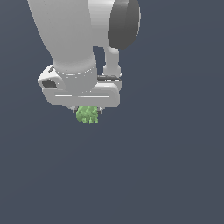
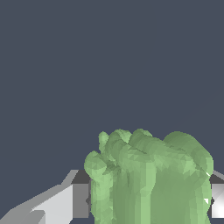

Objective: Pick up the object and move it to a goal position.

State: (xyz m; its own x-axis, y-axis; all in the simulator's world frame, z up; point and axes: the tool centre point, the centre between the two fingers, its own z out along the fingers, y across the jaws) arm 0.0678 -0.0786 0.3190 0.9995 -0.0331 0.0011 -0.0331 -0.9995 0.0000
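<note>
The object [image 1: 88, 114] is a small light-green lumpy block that hangs just under the wide white gripper [image 1: 88, 110] in the exterior view. Only short tips of the fingers show beside it. In the wrist view the object [image 2: 151, 179] fills the space between the two grey-and-white fingers [image 2: 72, 201], which press against its sides. The gripper [image 2: 151, 203] is shut on it. The white arm rises above the gripper to the frame's top.
A plain dark blue-grey surface fills the background in both views. No other thing shows.
</note>
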